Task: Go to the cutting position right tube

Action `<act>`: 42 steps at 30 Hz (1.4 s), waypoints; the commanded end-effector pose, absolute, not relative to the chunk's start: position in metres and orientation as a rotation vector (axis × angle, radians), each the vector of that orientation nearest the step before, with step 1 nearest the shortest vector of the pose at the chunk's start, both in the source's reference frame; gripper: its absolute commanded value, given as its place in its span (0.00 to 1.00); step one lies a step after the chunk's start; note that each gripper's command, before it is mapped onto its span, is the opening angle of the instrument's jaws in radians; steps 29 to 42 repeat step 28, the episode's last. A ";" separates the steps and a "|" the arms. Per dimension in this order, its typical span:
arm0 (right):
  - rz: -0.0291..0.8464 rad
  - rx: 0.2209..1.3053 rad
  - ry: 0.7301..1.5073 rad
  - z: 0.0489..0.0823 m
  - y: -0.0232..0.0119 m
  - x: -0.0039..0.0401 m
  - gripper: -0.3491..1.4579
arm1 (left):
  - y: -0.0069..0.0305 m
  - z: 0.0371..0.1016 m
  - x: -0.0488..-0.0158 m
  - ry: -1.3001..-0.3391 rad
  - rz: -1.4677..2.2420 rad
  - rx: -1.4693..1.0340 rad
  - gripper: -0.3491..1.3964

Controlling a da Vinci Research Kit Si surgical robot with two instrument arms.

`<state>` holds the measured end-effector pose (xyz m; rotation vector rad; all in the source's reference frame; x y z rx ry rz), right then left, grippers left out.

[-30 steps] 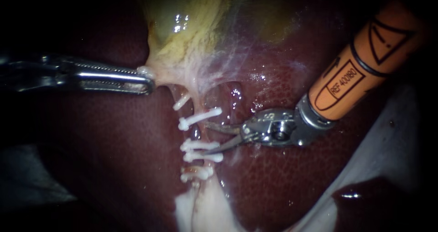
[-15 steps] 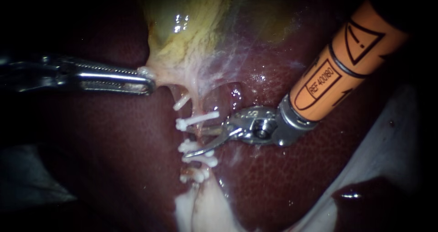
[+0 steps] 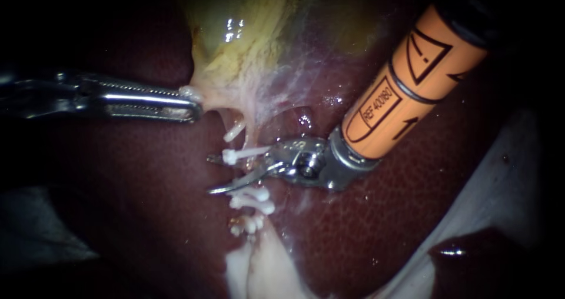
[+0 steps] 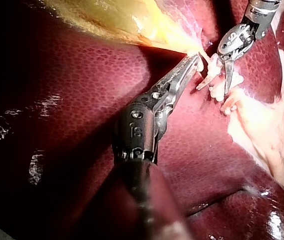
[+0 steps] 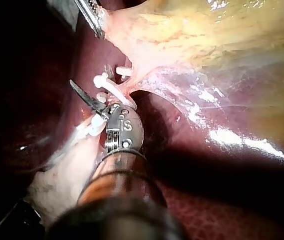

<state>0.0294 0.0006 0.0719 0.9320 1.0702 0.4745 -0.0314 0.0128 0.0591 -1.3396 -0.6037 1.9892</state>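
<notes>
Across the clipped tube [image 3: 251, 141], between the upper clip [image 3: 242, 153] and the lower clips [image 3: 254, 203] — the right instrument [image 3: 210, 173] has advanced over the last second. Its blades are parted narrowly and straddle the tube, with the tips now beyond it over the liver [image 3: 147, 216], not closed. Meanwhile the left instrument [image 3: 191, 106] is unchanged, clamped on the gallbladder [image 3: 235, 46] neck. Judgement: cutting position essentially reached — whether this is the right tube is unclear.

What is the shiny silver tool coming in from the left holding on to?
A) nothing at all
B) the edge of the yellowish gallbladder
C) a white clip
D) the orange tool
B: the left instrument pinches the pale edge of the gallbladder, and touches neither the white clips nor the right instrument.
</notes>
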 end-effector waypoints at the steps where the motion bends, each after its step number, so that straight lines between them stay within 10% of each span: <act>1: 0.479 0.939 1.064 0.0719 0.0004 0.0295 0.96 | 0.0128 0.0591 -0.0314 -0.603 1.989 -1.339 0.00; 42: 0.481 0.973 1.104 0.0684 -0.0004 0.0299 0.99 | 0.0128 0.0593 -0.0314 -0.603 1.990 -1.340 0.00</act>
